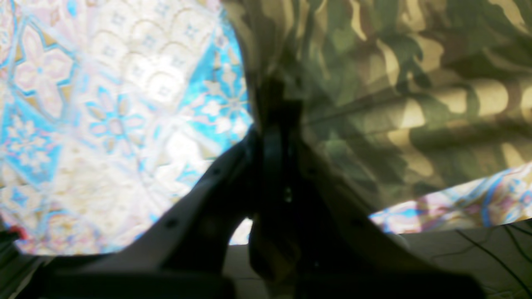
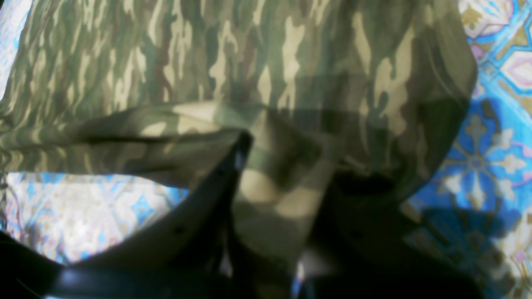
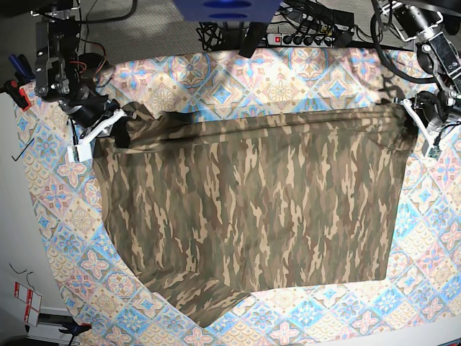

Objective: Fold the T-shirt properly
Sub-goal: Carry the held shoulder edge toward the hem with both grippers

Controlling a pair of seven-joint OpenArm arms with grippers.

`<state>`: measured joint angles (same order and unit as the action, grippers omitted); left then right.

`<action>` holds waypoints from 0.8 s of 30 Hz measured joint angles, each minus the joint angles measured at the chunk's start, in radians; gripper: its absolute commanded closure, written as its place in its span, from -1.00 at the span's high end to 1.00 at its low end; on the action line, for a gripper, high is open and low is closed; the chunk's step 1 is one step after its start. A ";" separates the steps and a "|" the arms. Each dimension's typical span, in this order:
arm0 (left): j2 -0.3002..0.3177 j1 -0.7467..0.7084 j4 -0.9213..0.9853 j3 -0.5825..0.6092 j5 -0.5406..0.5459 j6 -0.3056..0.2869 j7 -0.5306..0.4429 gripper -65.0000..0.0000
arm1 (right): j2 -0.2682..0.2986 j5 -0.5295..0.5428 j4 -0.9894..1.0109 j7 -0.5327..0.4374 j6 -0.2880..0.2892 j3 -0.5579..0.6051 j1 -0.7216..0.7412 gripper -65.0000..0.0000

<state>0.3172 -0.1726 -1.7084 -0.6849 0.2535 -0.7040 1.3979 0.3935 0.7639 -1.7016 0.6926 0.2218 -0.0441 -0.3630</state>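
Observation:
The camouflage T-shirt (image 3: pixel 252 209) lies spread across the patterned tablecloth (image 3: pixel 288 79), with one sleeve (image 3: pixel 209 303) poking out at the near left. Its far edge is pulled taut between both grippers. At that edge's left corner in the base view, my right gripper (image 3: pixel 119 128) is shut on the cloth. In the right wrist view, fabric (image 2: pixel 249 54) bunches between that gripper's (image 2: pixel 266 174) dark fingers. My left gripper (image 3: pixel 415 124) pinches the far right corner. Seen from the left wrist, its (image 1: pixel 276 120) jaws are closed on a fold of the shirt (image 1: pixel 395 83).
A blue and black part of the robot's base shows at the middle of the table's far edge. A red-handled clamp (image 3: pixel 14 90) sits at the left edge. The tablecloth (image 1: pixel 104 104) shows beside the shirt, and the floor lies beyond the left edge.

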 measured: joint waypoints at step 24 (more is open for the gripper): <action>-0.124 0.089 0.000 -0.262 -0.004 -0.013 -0.184 -1.00 | -0.006 0.014 -0.001 0.001 -0.088 0.008 0.053 -0.99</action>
<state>0.1932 -0.0841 -1.7084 -0.9474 0.2497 -0.7170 1.2137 0.3874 0.7784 -1.7027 0.6933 0.1337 -0.0360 -0.3099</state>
